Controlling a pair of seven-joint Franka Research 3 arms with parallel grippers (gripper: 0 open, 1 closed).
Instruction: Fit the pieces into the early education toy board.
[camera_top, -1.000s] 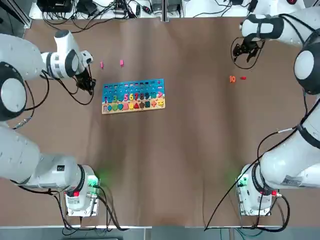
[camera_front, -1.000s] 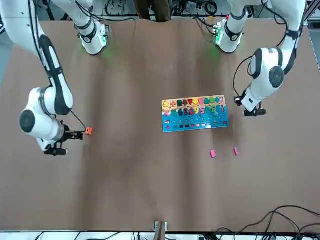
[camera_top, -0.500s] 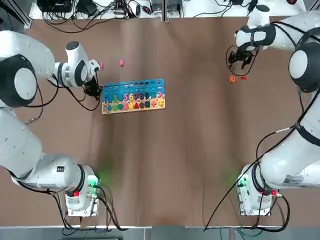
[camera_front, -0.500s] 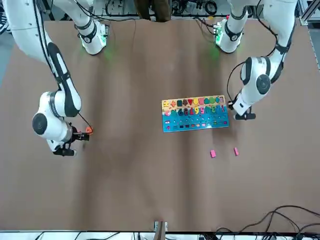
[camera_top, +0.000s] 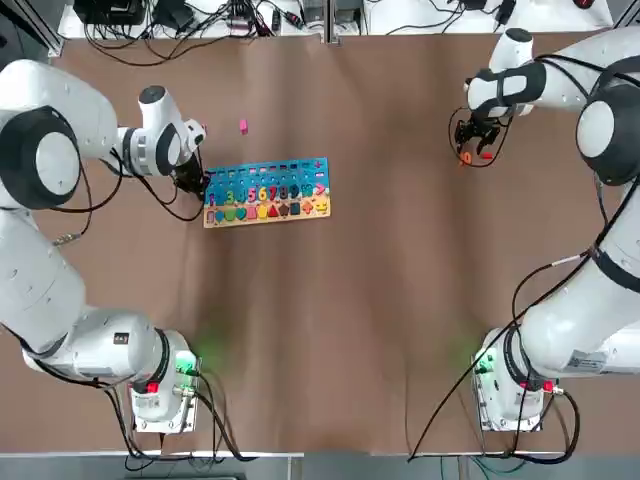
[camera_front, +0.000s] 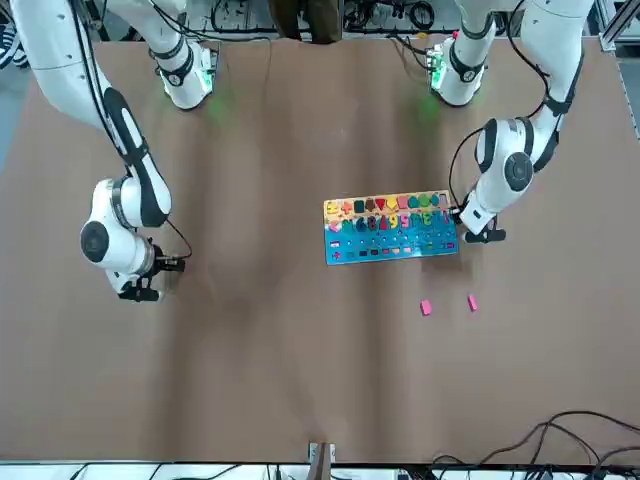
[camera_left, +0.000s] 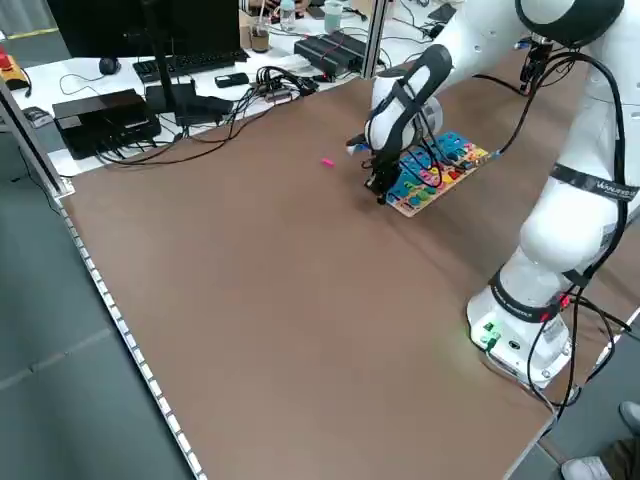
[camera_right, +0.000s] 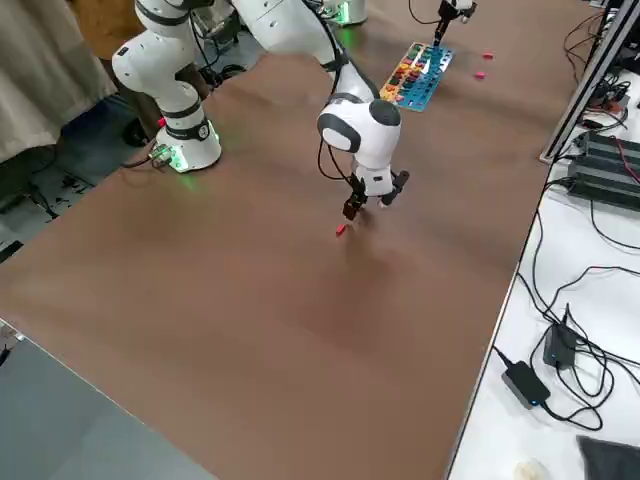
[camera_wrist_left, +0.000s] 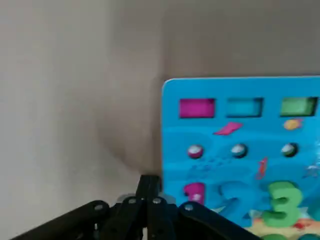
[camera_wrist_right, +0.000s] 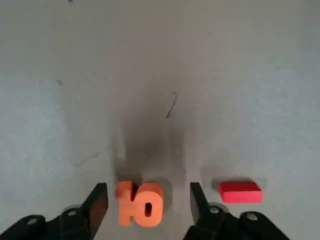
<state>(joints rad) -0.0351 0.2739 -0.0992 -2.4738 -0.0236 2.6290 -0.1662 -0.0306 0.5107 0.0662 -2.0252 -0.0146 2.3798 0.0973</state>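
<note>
At the board's (camera_top: 266, 193) left edge, I am keeping my left gripper (camera_wrist_left: 149, 192) clenched empty; my right gripper (camera_wrist_right: 145, 200), released, is straddling the orange piece (camera_wrist_right: 140, 203).

From my seat the toy board (camera_top: 266, 192) lies left of the table's (camera_top: 380, 300) middle, toward the far half. My left gripper (camera_top: 196, 184) sits at the board's left edge. Two loose pieces: one (camera_front: 426, 308) and another (camera_front: 472, 301) lie on the table beyond the board's far edge. Far right, my right gripper (camera_wrist_right: 145, 202) straddles the number piece (camera_wrist_right: 140, 202), with a flat piece (camera_wrist_right: 240, 192) just beside it.
</note>
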